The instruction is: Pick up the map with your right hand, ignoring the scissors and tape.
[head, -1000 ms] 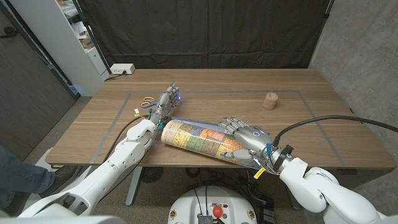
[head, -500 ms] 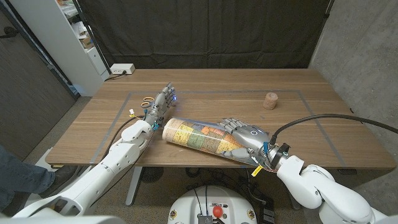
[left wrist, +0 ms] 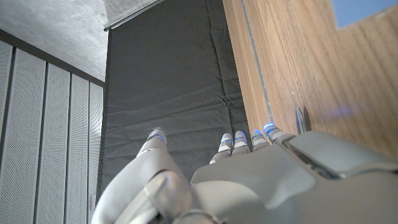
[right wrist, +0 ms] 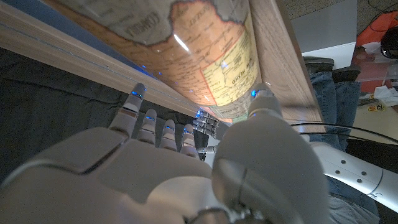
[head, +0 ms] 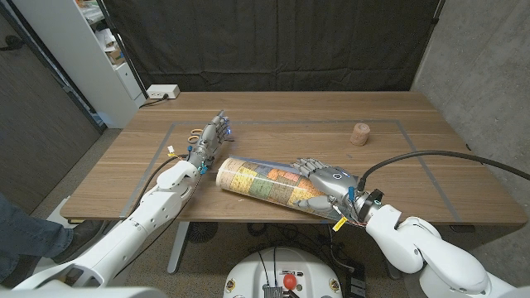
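The map (head: 261, 182) is a rolled tube printed in yellow, orange and green, lying slantwise near the table's front edge. My right hand (head: 321, 187) is open around its near end, fingers over the top and thumb on the near side. In the right wrist view the map (right wrist: 205, 56) sits between my fingers and thumb. Whether the roll is off the wood I cannot tell. My left hand (head: 212, 135) stands open with straight fingers, apart from the map's far end and beside the orange-handled scissors (head: 195, 132).
A small brown roll (head: 358, 133) stands at the right inside the grey taped rectangle (head: 397, 124). A white power strip (head: 162, 92) lies at the back left corner. A shelf (head: 99, 50) stands to the left, and a person's jeans leg (head: 25, 232) shows at the lower left.
My left hand has drawn away from the map's far end, sliding left beside the scissors. My right hand stays open around the map, which has barely shifted.
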You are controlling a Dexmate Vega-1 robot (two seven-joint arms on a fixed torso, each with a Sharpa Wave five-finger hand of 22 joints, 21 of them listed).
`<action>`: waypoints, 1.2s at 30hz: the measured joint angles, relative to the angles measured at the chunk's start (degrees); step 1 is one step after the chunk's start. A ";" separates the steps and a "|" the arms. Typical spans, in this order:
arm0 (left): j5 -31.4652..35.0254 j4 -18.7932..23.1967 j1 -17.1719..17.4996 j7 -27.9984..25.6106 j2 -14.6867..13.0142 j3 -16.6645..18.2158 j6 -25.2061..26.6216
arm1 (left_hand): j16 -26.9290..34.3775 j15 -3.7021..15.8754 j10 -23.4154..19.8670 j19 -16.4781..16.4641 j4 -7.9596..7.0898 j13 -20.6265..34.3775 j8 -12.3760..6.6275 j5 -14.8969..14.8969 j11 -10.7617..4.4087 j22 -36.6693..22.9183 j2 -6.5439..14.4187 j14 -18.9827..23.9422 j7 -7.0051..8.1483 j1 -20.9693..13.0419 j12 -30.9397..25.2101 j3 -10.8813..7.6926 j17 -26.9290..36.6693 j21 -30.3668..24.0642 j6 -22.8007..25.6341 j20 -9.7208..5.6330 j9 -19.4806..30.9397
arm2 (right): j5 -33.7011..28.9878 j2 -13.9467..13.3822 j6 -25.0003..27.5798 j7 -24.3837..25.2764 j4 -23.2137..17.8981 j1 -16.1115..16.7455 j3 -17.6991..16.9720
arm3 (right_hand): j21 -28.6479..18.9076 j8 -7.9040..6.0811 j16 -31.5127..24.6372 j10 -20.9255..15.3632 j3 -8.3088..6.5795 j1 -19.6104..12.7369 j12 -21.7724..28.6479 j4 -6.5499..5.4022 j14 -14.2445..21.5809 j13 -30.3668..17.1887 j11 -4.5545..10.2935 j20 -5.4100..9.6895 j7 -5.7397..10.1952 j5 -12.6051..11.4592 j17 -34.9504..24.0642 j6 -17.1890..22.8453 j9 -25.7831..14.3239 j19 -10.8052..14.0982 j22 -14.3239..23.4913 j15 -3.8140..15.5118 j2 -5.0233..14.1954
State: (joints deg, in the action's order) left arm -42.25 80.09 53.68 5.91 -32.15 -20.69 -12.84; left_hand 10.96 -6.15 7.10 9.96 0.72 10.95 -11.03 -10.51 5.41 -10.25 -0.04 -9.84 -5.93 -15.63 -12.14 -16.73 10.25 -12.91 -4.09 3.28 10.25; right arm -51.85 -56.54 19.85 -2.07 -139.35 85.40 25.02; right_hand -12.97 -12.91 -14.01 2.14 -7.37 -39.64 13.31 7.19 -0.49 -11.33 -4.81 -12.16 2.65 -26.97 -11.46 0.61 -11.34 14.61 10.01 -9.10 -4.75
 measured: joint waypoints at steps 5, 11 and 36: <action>-0.18 0.20 0.34 -0.09 -0.17 0.25 0.00 | 0.00 0.00 0.00 0.00 0.00 0.00 0.00 0.00 0.00 0.00 0.00 0.00 0.00 0.00 0.00 0.00 0.00 0.00 0.00 0.00 0.00 | 0.51 0.03 0.52 -0.20 0.45 -0.48 0.43 | 0.00 0.00 0.00 -0.21 0.00 0.00 0.00 0.00 0.00 0.00 0.21 -0.05 0.00 0.00 0.00 0.00 0.00 0.02 0.00 0.00 0.00; -0.30 0.47 0.60 -0.29 -0.32 0.41 -0.01 | 0.00 0.00 0.00 0.00 0.00 0.00 0.00 0.00 0.00 0.00 0.00 0.00 0.00 0.00 0.00 0.00 0.00 0.00 0.00 0.00 0.00 | 1.08 -0.04 1.09 -0.36 0.69 -0.96 0.95 | 0.00 0.01 0.03 -0.21 0.00 0.00 0.00 0.00 0.00 0.00 0.21 0.09 0.00 0.00 0.00 0.00 0.00 0.71 -0.01 0.00 0.00; -0.67 -0.77 0.39 0.27 -0.02 0.42 -0.12 | 0.00 0.01 0.00 -0.31 0.23 0.00 0.00 0.00 0.00 0.00 0.00 0.01 0.00 0.00 0.00 0.23 0.30 0.45 0.00 0.30 0.00 | 0.99 -0.72 4.91 -5.91 -0.04 -4.04 3.64 | 0.00 0.44 -0.20 -0.71 0.17 0.01 0.00 -0.17 1.33 0.01 0.09 -0.20 0.00 0.00 -0.01 0.00 0.01 1.85 -0.01 0.30 0.01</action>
State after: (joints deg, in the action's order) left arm -42.92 79.32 54.07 6.17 -32.17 -20.27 -12.96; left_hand 10.95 -6.14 7.10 9.65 0.95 10.95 -11.03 -10.51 5.41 -10.25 -0.05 -9.83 -5.93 -15.64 -12.14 -16.50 10.55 -12.46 -4.09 3.59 10.24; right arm -50.85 -57.26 24.76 -7.97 -139.40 81.36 28.66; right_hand -12.97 -12.47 -14.21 1.43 -7.20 -39.63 13.31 7.02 0.84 -11.33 -4.72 -12.35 2.65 -26.97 -11.47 0.61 -11.33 16.47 10.00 -8.79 -4.74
